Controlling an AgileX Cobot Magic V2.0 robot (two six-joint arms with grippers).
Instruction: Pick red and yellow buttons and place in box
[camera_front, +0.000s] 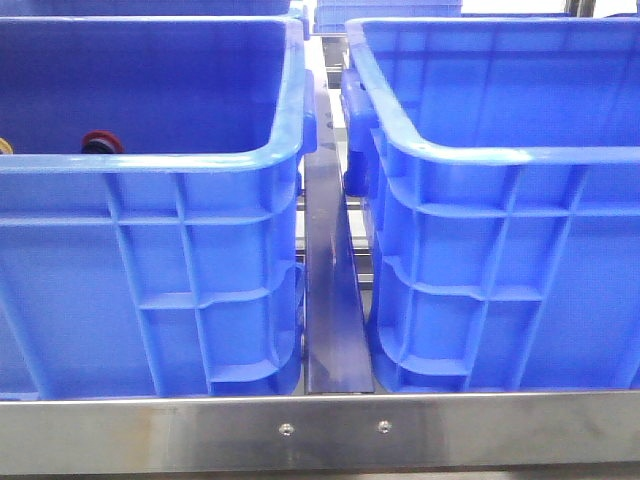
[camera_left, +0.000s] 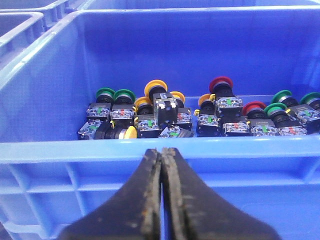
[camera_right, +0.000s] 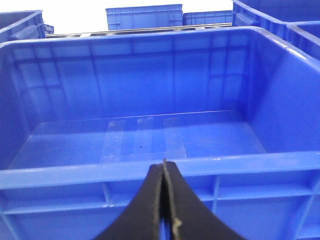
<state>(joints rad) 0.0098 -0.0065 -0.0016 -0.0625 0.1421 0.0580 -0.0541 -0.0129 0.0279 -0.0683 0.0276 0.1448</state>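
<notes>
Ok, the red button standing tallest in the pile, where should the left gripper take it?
Probably by the red button's cap, coming from above. It stands above the other buttons with the cap clear, while its body is wedged among neighbours. The left gripper, shut, must open first.

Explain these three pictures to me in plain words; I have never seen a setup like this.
This is a robot with two arms. The front view looks forward over two blue crates: the left crate and the right crate. The other two pictures come from cameras on the wrists. The left gripper, shut and holding nothing, faces the left crate's pile of push buttons, among them a red button and a yellow button. The right gripper, also shut and holding nothing, faces the right crate, where no buttons are seen.
</notes>
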